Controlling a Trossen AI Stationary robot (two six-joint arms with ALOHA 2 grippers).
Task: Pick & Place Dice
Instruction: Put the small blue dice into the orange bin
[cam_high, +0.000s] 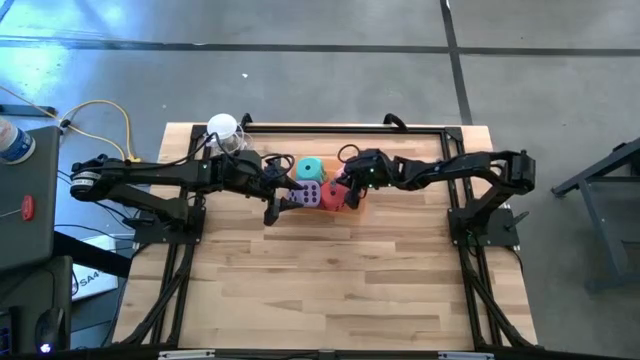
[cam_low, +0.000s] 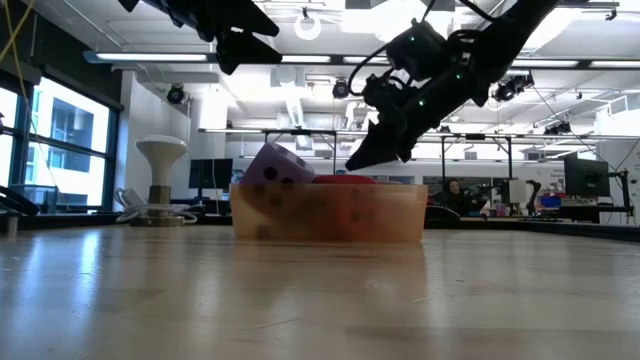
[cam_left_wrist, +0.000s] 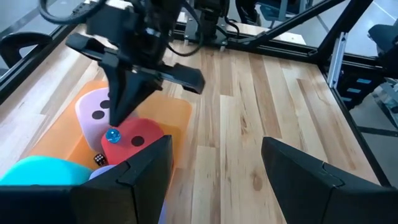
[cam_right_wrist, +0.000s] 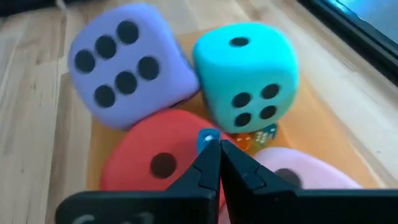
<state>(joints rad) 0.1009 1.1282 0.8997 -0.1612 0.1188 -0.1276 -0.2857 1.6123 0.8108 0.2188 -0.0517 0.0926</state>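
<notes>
Where they crowd together, four soft dice (cam_right_wrist: 186, 118) show black pips

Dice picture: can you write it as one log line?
dice: purple, teal, red, pink in orange tray | right claw shut above | left claw open

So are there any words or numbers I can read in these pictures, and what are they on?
No word or printed number is clear enough to quote, except "SA4" on the white box beside the table.
Dark label beside the table: pale letters, too small to read.
Purple die: six dots on one face, no numeral.
Teal die: one dot on one face, four on another.
Red die: one dot.
</notes>
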